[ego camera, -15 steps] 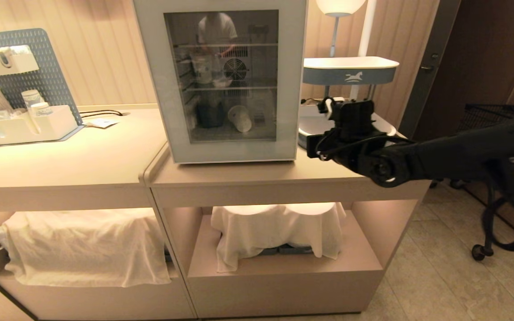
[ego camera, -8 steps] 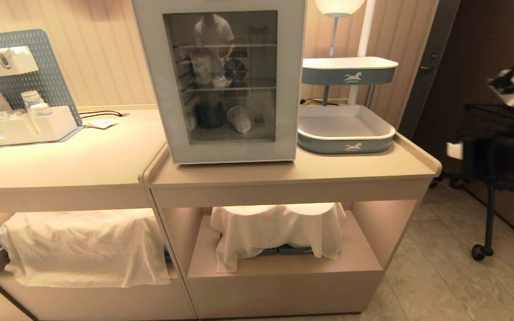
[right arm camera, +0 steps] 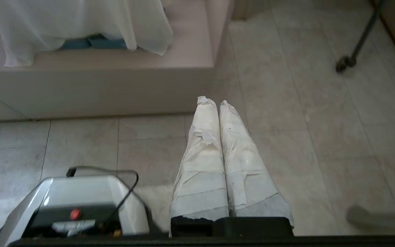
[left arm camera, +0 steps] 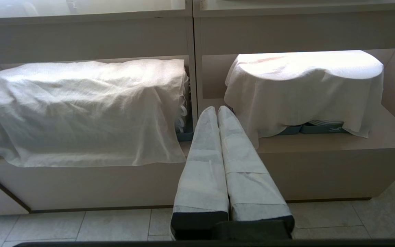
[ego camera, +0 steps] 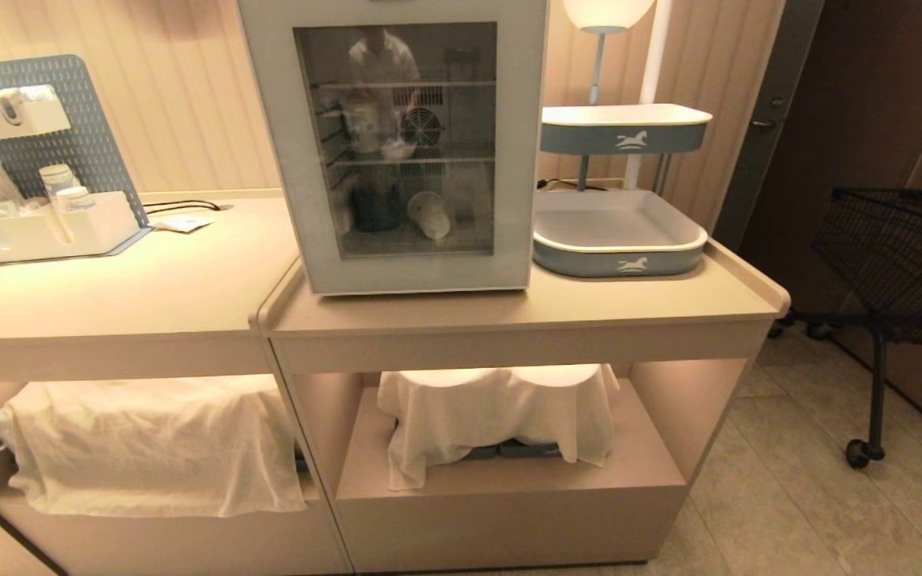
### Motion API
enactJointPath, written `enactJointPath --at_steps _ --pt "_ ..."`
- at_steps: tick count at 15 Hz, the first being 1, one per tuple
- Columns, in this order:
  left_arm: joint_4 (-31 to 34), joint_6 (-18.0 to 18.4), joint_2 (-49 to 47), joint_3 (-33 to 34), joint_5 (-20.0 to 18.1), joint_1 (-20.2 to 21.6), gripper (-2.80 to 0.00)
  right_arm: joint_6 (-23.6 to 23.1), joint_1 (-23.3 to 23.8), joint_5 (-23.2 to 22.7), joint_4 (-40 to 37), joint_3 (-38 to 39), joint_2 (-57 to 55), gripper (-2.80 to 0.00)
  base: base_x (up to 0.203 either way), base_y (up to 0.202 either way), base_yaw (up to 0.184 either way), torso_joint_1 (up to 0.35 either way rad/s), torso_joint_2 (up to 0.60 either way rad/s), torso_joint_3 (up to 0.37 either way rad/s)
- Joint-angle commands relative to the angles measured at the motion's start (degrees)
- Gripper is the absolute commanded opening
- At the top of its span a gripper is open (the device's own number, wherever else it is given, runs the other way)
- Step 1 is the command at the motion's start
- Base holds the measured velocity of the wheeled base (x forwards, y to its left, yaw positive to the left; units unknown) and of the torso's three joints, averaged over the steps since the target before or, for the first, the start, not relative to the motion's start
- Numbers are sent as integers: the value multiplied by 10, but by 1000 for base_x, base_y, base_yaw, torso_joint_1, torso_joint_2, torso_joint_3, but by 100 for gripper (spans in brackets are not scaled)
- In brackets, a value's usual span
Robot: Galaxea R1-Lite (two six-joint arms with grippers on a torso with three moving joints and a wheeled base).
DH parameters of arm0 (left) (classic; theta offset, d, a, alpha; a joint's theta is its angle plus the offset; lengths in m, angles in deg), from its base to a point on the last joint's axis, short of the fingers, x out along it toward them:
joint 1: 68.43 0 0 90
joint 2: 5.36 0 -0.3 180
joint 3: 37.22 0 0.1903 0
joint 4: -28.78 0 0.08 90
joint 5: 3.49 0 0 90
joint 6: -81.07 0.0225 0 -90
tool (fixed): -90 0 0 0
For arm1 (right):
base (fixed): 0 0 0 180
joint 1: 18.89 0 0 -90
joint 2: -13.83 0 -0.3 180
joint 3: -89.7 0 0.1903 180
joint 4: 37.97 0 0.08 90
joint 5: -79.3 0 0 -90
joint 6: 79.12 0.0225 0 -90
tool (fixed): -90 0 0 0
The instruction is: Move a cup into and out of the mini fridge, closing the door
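The mini fridge (ego camera: 393, 10) stands on the counter with its glass door (ego camera: 397, 274) shut. Through the pane I see the cup (ego camera: 429, 214) lying on its side on the lower wire shelf. Neither arm shows in the head view. In the left wrist view my left gripper (left arm camera: 217, 109) is shut and empty, pointing at the cabinet's lower shelves. In the right wrist view my right gripper (right arm camera: 214, 102) is shut and empty, hanging over the tiled floor in front of the cabinet's right end.
A two-tier blue and white tray (ego camera: 619, 240) sits right of the fridge. An organizer with stacked cups (ego camera: 45, 228) stands at the far left. White cloths (ego camera: 493, 408) cover items on the lower shelves. A black wire cart (ego camera: 901, 248) stands on the right.
My right arm has pulled away from beside the fridge, swung off to the right and dropped out of the head view. The fridge door has stayed shut and the cup has not moved.
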Motion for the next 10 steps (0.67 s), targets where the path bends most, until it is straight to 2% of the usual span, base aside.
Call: enactJointPath --at_steps 1,2,4,6,8,10 --pt "0 0 0 0 0 0 -280 -15 23 -27 124 94 73 -280 0 0 0 0 0 0" --pt "0 1 0 0 0 0 -280 -19 15 -38 135 100 91 -280 0 0 0 0 0 0" --pt "0 1 0 0 0 0 -280 -25 -1 -62 101 94 174 -280 0 0 0 0 0 0" --pt "0 1 0 0 0 0 -280 -18 -7 -67 105 97 233 -280 0 0 0 0 0 0" --pt "0 0 0 0 1 0 -280 -1 -13 -69 142 122 231 -280 0 0 0 0 0 0" --pt "0 -1 0 0 0 0 -280 0 -13 -69 140 121 230 -280 0 0 0 0 0 0"
